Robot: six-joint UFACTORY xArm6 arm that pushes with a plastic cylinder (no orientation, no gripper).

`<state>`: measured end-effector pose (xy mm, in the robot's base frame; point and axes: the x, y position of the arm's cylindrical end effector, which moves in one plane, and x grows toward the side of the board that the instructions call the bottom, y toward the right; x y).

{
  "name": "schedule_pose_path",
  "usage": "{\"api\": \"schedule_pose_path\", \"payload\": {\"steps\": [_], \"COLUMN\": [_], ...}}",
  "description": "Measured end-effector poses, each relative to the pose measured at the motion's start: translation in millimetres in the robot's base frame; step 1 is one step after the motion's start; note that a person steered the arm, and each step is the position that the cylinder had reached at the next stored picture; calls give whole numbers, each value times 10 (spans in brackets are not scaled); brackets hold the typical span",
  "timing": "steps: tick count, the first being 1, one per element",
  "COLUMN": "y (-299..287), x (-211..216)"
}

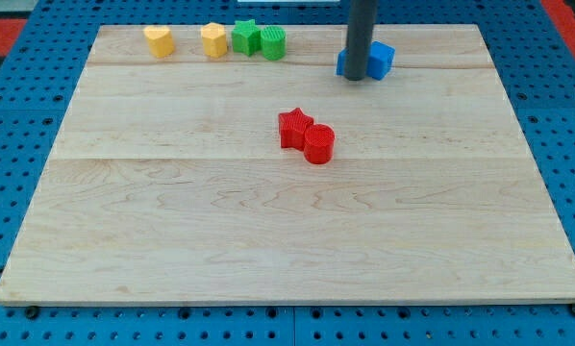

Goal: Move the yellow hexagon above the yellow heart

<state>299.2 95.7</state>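
My rod runs out of the frame's top edge, and my tip (358, 79) stands in front of the blue blocks (379, 59) at upper right, hiding their shapes. It holds nothing, only resting against them. The yellow hexagon (213, 40) sits at upper left, pale and faceted, just right of the yellow heart (158, 40) and beside the green star (246, 37).

Heart (158, 40) left of hexagon (213, 40), along board (268, 240) top; my tip (357, 79) well right.
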Motion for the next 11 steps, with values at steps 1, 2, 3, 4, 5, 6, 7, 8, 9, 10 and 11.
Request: {"api": "schedule_pose_path", "payload": {"steps": [1, 2, 3, 4, 5, 6, 7, 8, 9, 10, 11], "y": [-287, -761, -1254, -1505, -1729, -1901, -2069, -2320, -2292, -2276, -2228], "x": [0, 0, -29, -227, -451, -607, -714, -772, -900, -1072, -1073]}}
